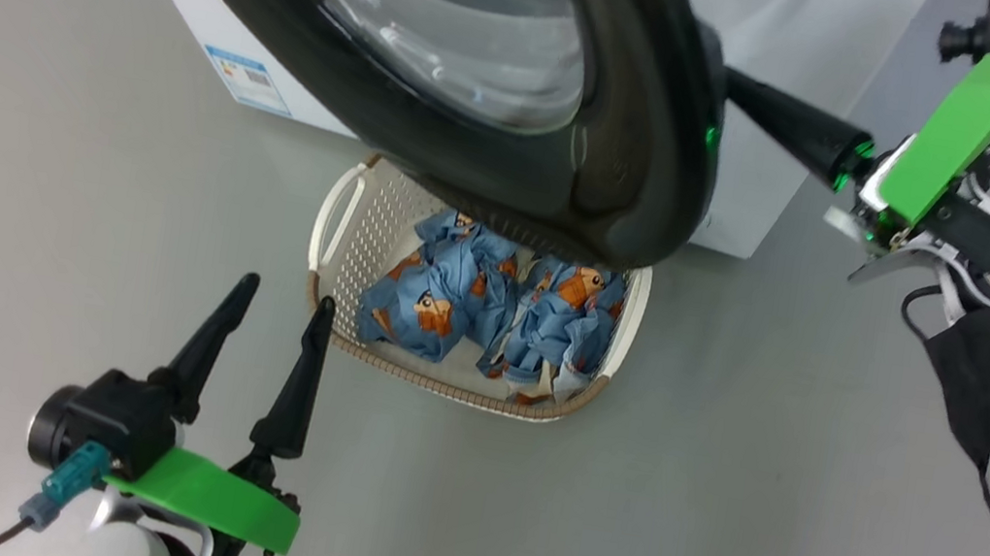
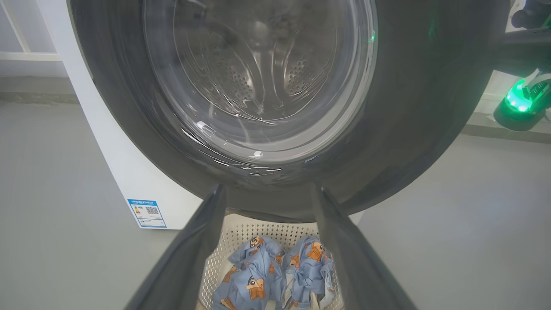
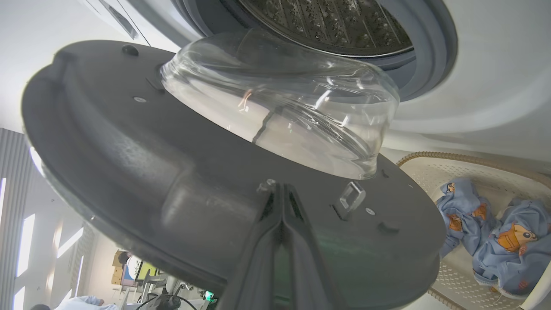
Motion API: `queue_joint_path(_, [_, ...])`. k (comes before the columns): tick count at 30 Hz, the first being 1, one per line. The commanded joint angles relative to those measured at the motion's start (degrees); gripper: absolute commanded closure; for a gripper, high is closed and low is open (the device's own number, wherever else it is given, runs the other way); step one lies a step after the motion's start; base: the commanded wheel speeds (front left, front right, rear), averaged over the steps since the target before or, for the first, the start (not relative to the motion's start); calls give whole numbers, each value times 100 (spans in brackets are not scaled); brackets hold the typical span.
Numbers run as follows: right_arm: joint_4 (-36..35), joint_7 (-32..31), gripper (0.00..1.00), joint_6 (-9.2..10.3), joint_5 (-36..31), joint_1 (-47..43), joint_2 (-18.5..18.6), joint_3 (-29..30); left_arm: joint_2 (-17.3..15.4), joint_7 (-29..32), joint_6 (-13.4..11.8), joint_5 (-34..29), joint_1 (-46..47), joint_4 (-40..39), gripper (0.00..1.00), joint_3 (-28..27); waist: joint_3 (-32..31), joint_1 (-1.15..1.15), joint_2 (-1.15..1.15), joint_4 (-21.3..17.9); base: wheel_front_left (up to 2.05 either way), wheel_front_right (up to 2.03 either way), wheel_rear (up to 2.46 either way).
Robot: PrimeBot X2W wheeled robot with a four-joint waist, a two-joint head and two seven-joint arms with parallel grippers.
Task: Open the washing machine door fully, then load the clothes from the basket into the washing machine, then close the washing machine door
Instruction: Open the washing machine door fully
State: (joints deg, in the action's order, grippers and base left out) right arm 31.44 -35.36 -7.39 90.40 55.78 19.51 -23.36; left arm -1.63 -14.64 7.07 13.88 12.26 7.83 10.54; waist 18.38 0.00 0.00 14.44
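The washing machine door stood partly open, its glass bowl swung out from the white washing machine and hanging over the far end of the basket on the grey floor. The blue printed clothes lay bundled inside the basket. The right gripper reached behind the door's right edge, its fingers pressed together with nothing between them, tips against the door's inner face beside the latch. The left gripper hovered just left of the basket's near end, fingers apart and empty. To finish opening, the right arm probably needed to push steadily outward and leftward along the hinge arc, keeping its tips from sliding off the rim, while the left gripper kept clear of the swinging door
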Motion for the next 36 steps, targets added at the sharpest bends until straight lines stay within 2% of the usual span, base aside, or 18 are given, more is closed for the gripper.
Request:
queue_joint_path(1, [-229,-68,100,-10,65,-122,-171,-76,-125,-36,16,-51,-42,-103,0,-190,-116,0,0,-21,0,0,0])
queue_joint_path(36, [-753,-274,100,-10,8,-1188,-800,-548,-125,-36,39,-127,-567,-65,0,-248,-851,0,0,350,0,0,0])
